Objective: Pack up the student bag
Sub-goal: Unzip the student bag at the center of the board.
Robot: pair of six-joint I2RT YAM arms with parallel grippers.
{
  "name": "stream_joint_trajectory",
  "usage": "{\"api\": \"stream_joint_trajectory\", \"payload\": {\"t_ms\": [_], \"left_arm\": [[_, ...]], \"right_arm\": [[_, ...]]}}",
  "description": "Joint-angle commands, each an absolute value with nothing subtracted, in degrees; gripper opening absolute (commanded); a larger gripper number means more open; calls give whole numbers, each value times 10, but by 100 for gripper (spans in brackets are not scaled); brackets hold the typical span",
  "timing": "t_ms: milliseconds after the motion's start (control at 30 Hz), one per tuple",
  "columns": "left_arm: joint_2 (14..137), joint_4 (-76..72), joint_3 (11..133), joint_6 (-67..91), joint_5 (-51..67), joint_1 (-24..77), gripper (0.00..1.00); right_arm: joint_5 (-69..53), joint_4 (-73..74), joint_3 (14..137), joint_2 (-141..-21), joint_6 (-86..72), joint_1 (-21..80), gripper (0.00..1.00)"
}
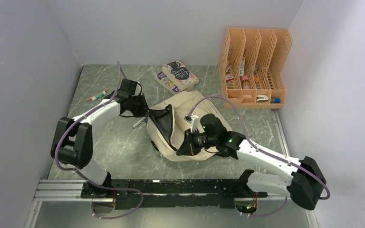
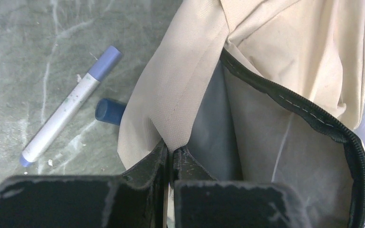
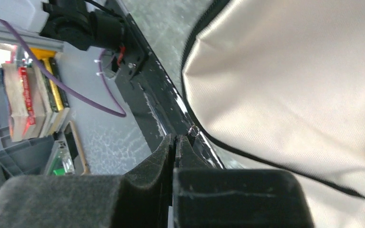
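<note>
The beige student bag [image 1: 190,111] lies in the middle of the table with its main zipper open and the dark grey lining [image 1: 164,124] showing. My left gripper [image 1: 145,114] is shut on the bag's beige fabric edge [image 2: 171,118] at the left side of the opening, beside the black zipper track [image 2: 309,114]. My right gripper [image 1: 186,146] sits at the bag's near edge. In the right wrist view its jaws [image 3: 176,138] are shut on a black zipper pull whose small metal ring [image 3: 194,130] shows beside the fingertip, next to the bag's cream panel [image 3: 294,80].
An orange file organizer [image 1: 254,66] holding small items stands at the back right. Two books [image 1: 178,76] lie behind the bag. A marker [image 1: 97,95] lies at the back left. Another blue-capped marker [image 2: 66,109] and a blue cap [image 2: 108,110] rest beside the bag.
</note>
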State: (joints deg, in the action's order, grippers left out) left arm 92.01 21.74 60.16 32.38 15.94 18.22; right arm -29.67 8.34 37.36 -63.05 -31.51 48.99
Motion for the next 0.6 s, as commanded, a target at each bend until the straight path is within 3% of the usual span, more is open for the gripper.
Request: {"api": "stream_joint_trajectory", "payload": {"t_ms": [0, 300, 367, 467, 567], "left_arm": [[923, 199, 628, 319, 107, 156, 5], [909, 201, 622, 301, 113, 137, 5], [900, 193, 614, 301, 135, 138, 18], [861, 191, 591, 305, 163, 151, 47], [810, 218, 571, 308, 150, 179, 58]], "right_arm": [[-262, 196, 377, -605, -295, 499, 0], [-112, 281, 394, -605, -320, 498, 0], [-119, 249, 392, -602, -330, 498, 0], [-132, 182, 394, -602, -351, 498, 0], [-129, 127, 396, -607, -373, 498, 0]]}}
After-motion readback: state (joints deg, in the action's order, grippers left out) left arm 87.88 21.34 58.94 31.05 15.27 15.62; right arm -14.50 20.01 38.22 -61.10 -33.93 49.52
